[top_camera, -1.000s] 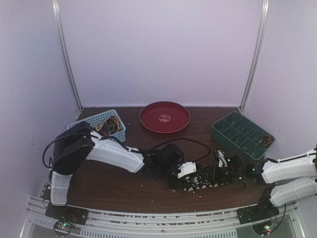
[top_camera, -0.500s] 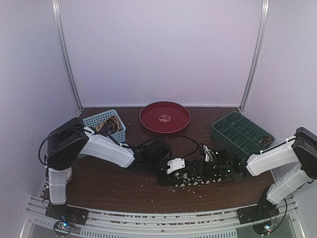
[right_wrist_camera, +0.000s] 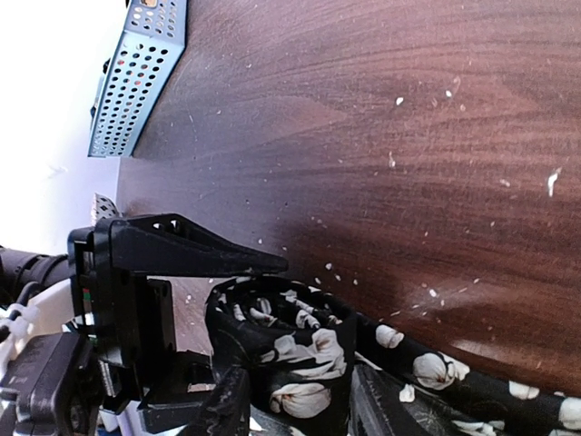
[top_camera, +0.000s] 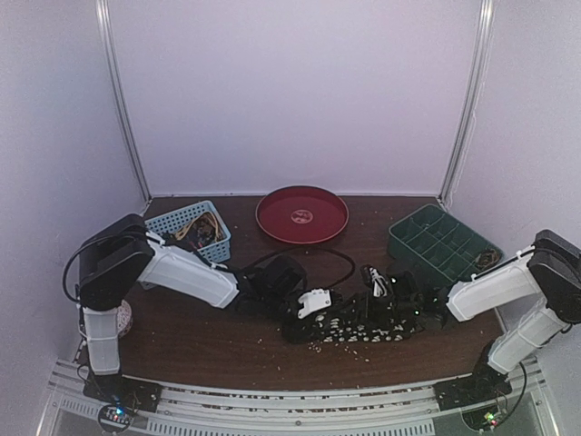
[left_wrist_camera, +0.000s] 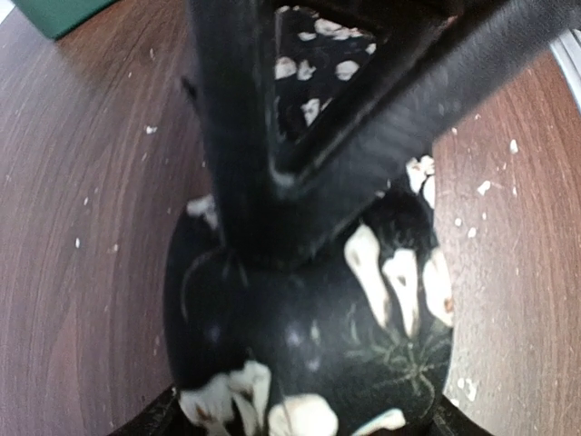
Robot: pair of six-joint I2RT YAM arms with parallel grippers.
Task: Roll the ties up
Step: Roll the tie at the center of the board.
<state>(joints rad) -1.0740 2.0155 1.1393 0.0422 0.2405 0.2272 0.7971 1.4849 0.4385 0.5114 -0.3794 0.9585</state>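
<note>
- Tie [top_camera: 356,327]: mid-table, near edge; rolled end at its left.
- L gripper [left_wrist_camera: 263,241]: pinched on roll.
- R gripper [right_wrist_camera: 295,407]: straddles roll; clamped or slack, can't tell.
- Tip: keep strip taut, edges aligned.

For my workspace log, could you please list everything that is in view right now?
black tie: one, black with pale flowers, front centre of the table, one end rolled
other ties: dark and orange, count unclear, inside the basket
basket: one, light blue, back left
round tray: one, red, back centre
compartment tray: one, green, back right
crumbs: many, pale, scattered around the black tie
ball: one, pinkish and speckled, by the left arm's base
table: one, dark wood
left gripper: one, black fingers closed on the black tie's roll
right gripper: one, black fingers on either side of the same roll
</note>
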